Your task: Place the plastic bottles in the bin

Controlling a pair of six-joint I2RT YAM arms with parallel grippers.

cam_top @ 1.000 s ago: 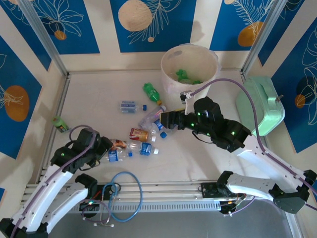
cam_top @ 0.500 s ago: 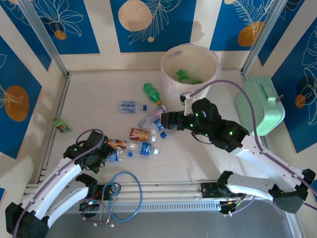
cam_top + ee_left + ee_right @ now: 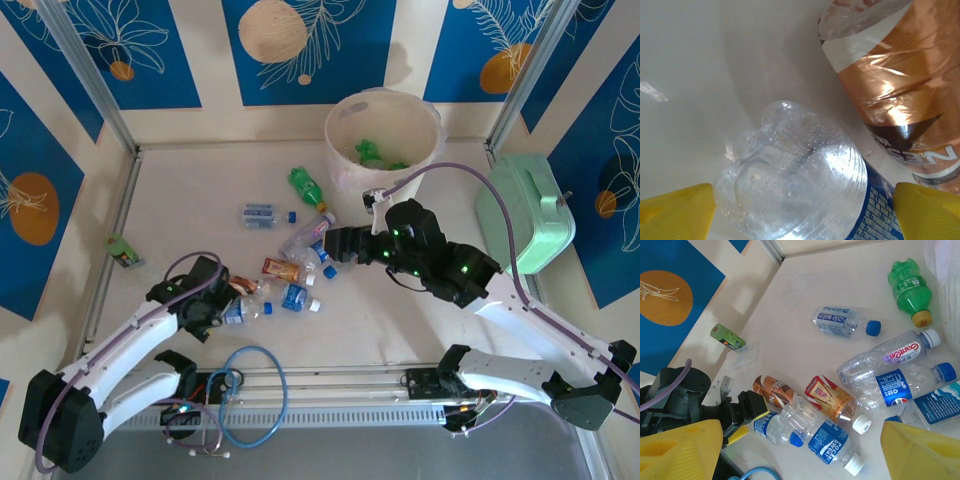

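Observation:
Several plastic bottles lie in a loose pile mid-table: a green one (image 3: 307, 186), a clear blue-capped one (image 3: 260, 214), an orange-labelled one (image 3: 282, 270) and a blue-labelled one (image 3: 296, 298). My left gripper (image 3: 226, 303) is open, and its yellow fingertips (image 3: 677, 212) straddle the base of a clear blue-labelled bottle (image 3: 795, 190) next to a brown-labelled bottle (image 3: 895, 90). My right gripper (image 3: 335, 245) hangs open over the pile's right side with nothing between its fingers (image 3: 680, 450). The bin (image 3: 345, 170) stands at the back with green bottles (image 3: 375, 153) inside.
A mint-green case (image 3: 525, 215) sits at the right wall. A small green object (image 3: 122, 250) lies at the left rail. A blue cable loop (image 3: 250, 395) lies at the near edge. Bare tabletop lies left of the pile.
My left arm has lowered at the pile with its jaws spreading wider; they now straddle the clear bottle. The right arm has barely moved.

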